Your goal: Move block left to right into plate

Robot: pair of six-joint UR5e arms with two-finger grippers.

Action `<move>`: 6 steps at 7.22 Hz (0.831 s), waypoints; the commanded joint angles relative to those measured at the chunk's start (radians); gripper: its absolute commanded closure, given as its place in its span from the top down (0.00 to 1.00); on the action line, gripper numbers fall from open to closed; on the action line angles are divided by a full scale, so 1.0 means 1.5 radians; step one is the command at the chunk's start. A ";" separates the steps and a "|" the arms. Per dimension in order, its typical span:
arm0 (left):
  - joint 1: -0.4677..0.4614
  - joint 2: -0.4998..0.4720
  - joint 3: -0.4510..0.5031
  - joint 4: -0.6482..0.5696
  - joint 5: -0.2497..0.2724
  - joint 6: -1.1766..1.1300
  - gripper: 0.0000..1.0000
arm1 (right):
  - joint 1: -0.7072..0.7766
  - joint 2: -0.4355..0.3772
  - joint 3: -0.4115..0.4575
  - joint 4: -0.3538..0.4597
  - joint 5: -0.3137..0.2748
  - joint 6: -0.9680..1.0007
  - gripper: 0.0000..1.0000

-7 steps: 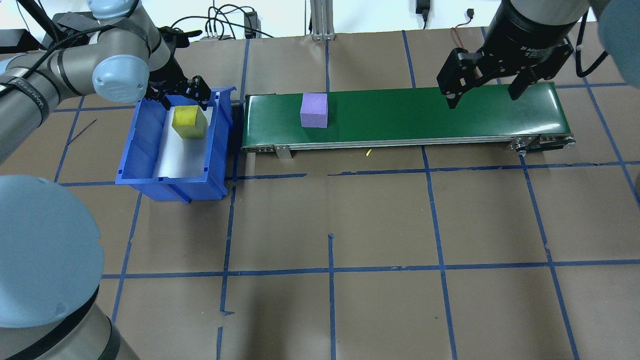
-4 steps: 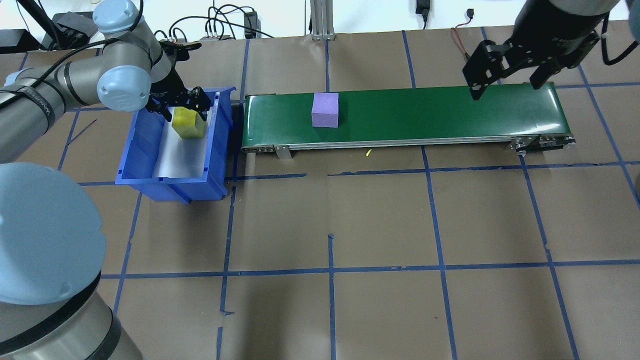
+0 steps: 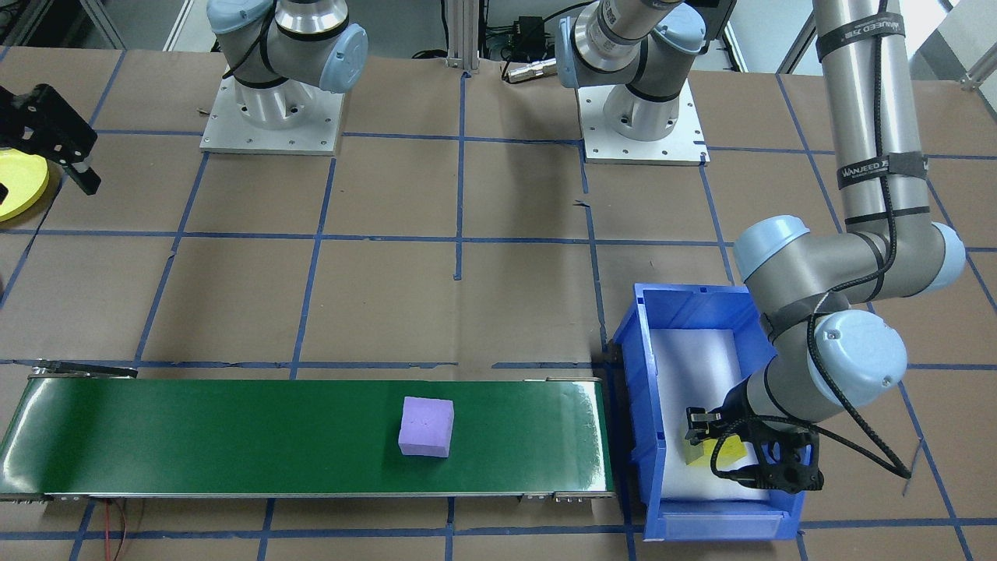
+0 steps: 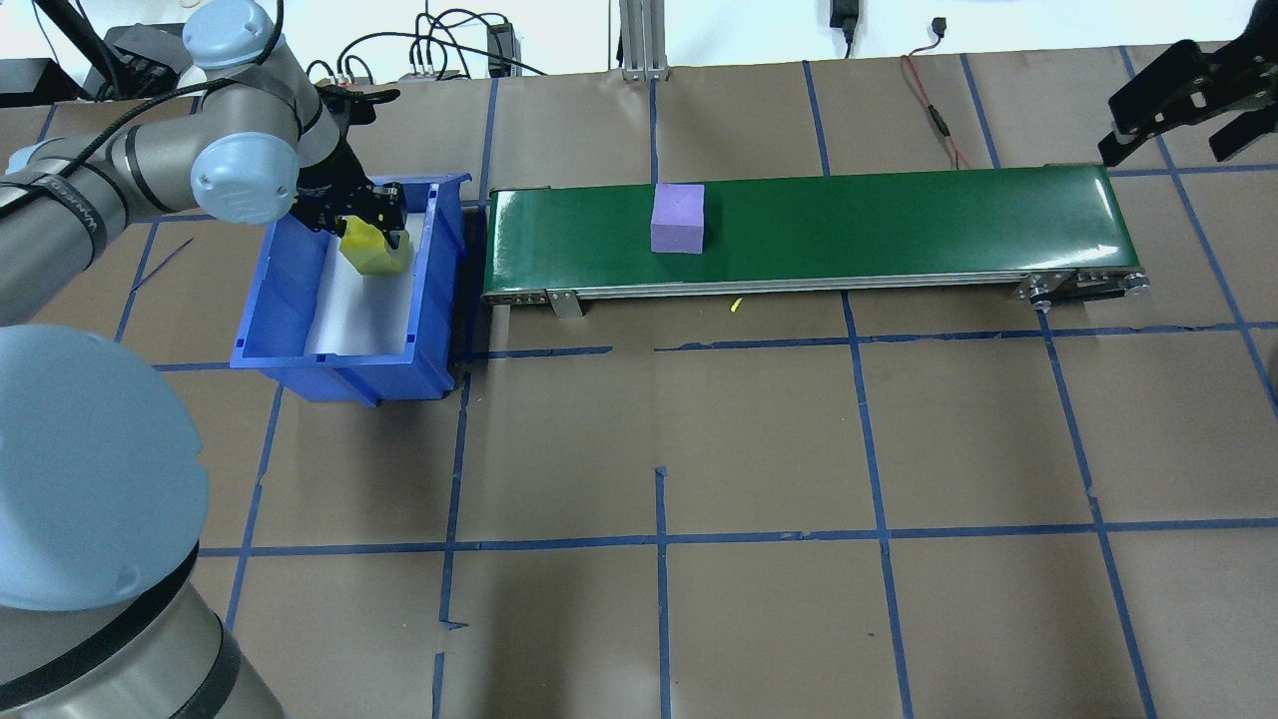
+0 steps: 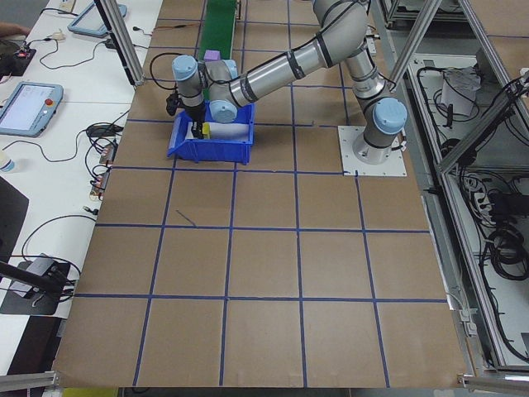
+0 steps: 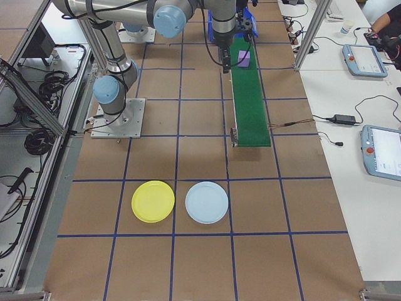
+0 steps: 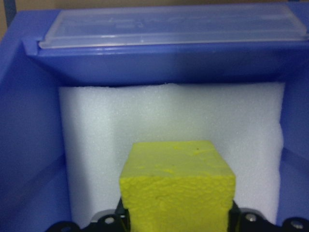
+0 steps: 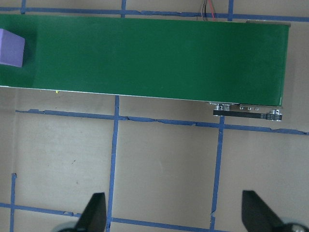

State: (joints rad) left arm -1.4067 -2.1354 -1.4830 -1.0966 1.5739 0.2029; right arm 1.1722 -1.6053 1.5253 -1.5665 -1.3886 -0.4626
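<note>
A yellow foam block (image 7: 177, 186) sits in the blue bin (image 4: 270, 300) on white foam. My left gripper (image 4: 364, 228) is down in the bin, shut on that block, with a finger on each side of it (image 3: 736, 456). A purple block (image 4: 678, 218) lies on the green conveyor belt (image 4: 899, 220), left of its middle, and shows at the left edge of the right wrist view (image 8: 10, 46). My right gripper (image 4: 1168, 150) hangs open and empty, past the belt's right end. The yellow plate (image 6: 153, 201) lies on the table beyond that end, just beside the right gripper (image 3: 43, 183).
A light blue plate (image 6: 207, 202) lies next to the yellow one. The bin stands against the belt's left end. Cables and a post run along the table's far edge (image 4: 639, 40). Brown paper with blue tape lines covers the table (image 4: 759, 439).
The left gripper's fingers have closed onto the yellow block. The purple block has travelled right along the belt. The right gripper has moved right, off the belt's end.
</note>
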 commanded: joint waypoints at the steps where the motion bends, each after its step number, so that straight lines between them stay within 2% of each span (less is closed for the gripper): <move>1: -0.001 0.047 0.008 -0.038 0.019 -0.005 0.23 | -0.020 0.025 -0.029 -0.005 0.031 -0.009 1.00; 3: -0.002 0.124 0.015 -0.137 0.018 -0.014 0.23 | -0.021 0.063 -0.066 0.001 0.033 -0.010 1.00; 4: -0.013 0.157 0.015 -0.157 0.014 -0.034 0.23 | -0.024 0.081 -0.095 0.000 0.040 -0.010 1.00; 5: -0.042 0.171 0.015 -0.164 0.014 -0.045 0.23 | -0.024 0.130 -0.154 0.011 0.040 -0.013 1.00; 6: -0.083 0.172 0.016 -0.156 0.017 -0.094 0.23 | -0.025 0.154 -0.187 0.044 0.040 -0.016 1.00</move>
State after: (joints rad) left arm -1.4667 -1.8946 -1.4602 -1.3291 1.5971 0.1284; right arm 1.1371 -1.4321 1.3199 -1.5444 -1.3299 -0.4810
